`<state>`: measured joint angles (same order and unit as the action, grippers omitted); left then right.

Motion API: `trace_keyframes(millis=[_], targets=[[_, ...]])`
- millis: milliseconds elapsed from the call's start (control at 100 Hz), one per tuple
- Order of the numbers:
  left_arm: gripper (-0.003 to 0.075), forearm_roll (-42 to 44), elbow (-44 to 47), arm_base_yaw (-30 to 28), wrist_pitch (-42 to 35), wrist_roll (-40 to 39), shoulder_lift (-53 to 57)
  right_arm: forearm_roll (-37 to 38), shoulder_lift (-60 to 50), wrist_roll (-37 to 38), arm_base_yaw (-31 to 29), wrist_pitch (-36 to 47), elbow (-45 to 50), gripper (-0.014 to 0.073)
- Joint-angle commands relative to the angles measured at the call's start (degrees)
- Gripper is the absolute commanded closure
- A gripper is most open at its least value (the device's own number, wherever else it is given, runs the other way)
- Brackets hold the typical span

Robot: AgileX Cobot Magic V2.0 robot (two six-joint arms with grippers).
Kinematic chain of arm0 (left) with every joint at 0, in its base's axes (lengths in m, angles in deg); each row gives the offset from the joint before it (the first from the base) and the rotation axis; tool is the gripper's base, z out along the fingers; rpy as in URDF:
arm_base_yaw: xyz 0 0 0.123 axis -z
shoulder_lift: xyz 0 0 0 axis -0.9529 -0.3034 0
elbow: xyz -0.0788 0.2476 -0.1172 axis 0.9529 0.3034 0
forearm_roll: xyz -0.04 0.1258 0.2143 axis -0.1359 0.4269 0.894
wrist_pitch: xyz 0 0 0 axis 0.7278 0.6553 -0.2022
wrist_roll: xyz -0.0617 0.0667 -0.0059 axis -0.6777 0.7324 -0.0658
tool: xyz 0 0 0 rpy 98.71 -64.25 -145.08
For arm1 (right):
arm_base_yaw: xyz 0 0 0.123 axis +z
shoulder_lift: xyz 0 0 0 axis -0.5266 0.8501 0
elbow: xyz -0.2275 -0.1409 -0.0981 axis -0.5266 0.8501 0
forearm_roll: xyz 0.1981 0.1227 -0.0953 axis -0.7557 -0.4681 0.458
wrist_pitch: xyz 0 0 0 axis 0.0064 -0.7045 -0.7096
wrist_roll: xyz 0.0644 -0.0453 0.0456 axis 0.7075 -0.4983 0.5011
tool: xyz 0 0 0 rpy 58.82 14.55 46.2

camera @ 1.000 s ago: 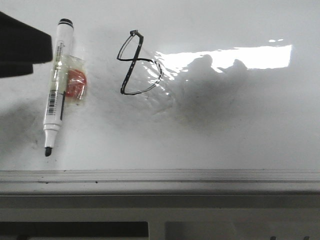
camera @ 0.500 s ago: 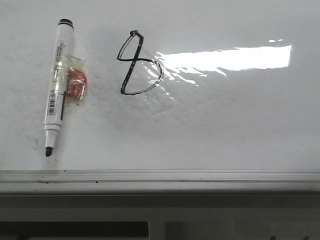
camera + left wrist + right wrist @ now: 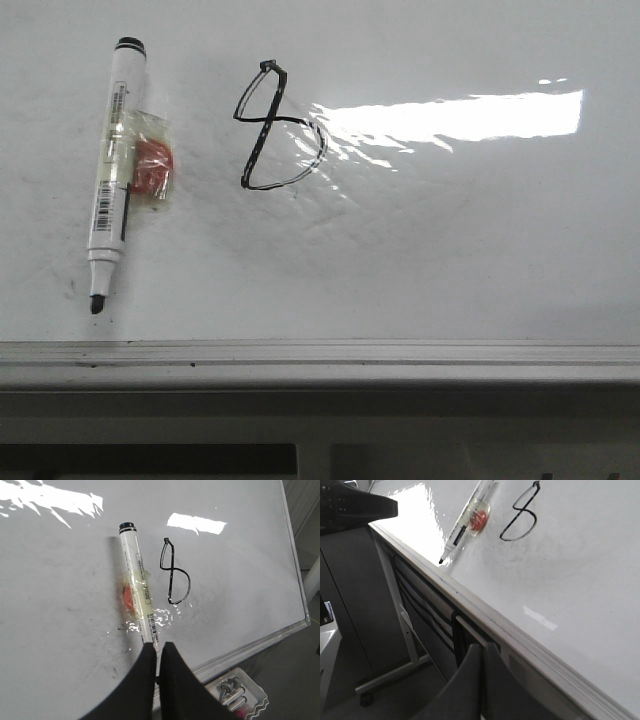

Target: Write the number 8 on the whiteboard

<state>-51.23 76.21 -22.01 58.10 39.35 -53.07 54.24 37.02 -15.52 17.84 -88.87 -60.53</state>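
We see a thin black slanted number 8 (image 3: 277, 128) drawn on our glossy whiteboard (image 3: 450, 250), just left of bright rectangular glare.

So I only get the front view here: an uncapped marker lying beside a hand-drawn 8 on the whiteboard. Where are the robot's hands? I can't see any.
Observer: The left gripper shows in its own wrist view, fingers shut and empty. The marker lies free on the board beyond its fingertips.
Operator: And the other one?
Observer: The right gripper is shut and empty too, off the near edge of the whiteboard, not over the writing surface.
Operator: Is there anything below the board?
Observer: Yes, a white tray sits lower than the board's edge. It holds a few small items too blurred to name.
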Motion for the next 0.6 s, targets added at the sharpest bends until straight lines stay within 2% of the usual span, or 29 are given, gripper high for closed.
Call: trace_keyframes(millis=[0, 290, 380, 440, 590], targets=[[0.0741, 0.1, -1.6, -0.1, -4.1, 0.0, -0.4, 0.6, 0.3, -0.7, -0.2, 5.2, -1.4, 0.0657], [0.0741, 0.1, -1.6, -0.1, -4.1, 0.0, -0.4, 0.6, 0.3, -0.7, -0.2, 5.2, -1.4, 0.0657], [0.0741, 4.5, -1.2, -0.4, -4.0, 0.0, -0.4, 0.6, 0.3, -0.7, -0.2, 5.2, -1.4, 0.0657], [0.0741, 9.5, -0.3, -2.4, -4.1, 0.0, -0.4, 0.6, 0.3, -0.7, -0.2, 5.2, -1.4, 0.0657], [0.0741, 11.4, 3.6, -11.5, -3.1, 0.0, 5.1, 0.6, 0.3, -0.7, -0.2, 5.2, -1.4, 0.0657]])
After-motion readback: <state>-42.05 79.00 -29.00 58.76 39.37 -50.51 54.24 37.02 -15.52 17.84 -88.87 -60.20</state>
